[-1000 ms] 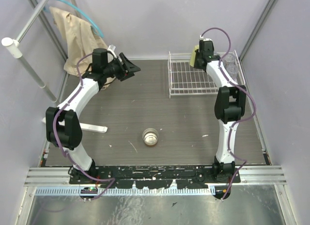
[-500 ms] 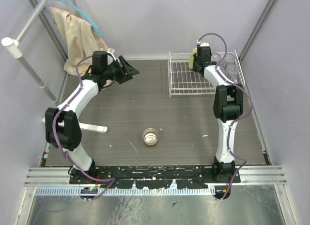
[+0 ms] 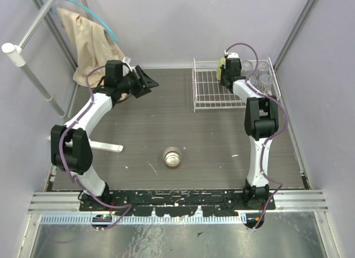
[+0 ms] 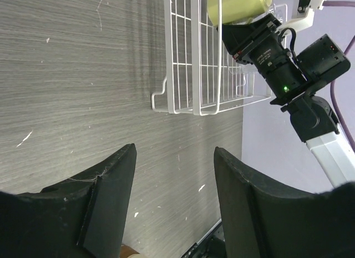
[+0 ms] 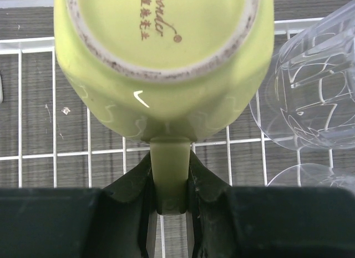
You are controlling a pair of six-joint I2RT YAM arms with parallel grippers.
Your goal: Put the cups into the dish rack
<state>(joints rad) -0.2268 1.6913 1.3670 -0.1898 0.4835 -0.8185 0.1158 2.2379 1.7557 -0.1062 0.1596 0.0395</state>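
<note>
A metallic-brown cup is seen upright on the table. Farther back, the left gripper is held agape, empty. Farthest, the yellow mug is clamped by its handle in the right gripper over the dish rack, beside tumblers.

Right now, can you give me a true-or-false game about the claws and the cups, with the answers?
1. The right claw grips the yellow mug by its handle. True.
2. The left claw is holding a cup. False: it is open and empty.
3. The small metal cup sits in the dish rack. False: it stands on the table, outside the rack.
4. Clear tumblers are in the dish rack. True.
</note>
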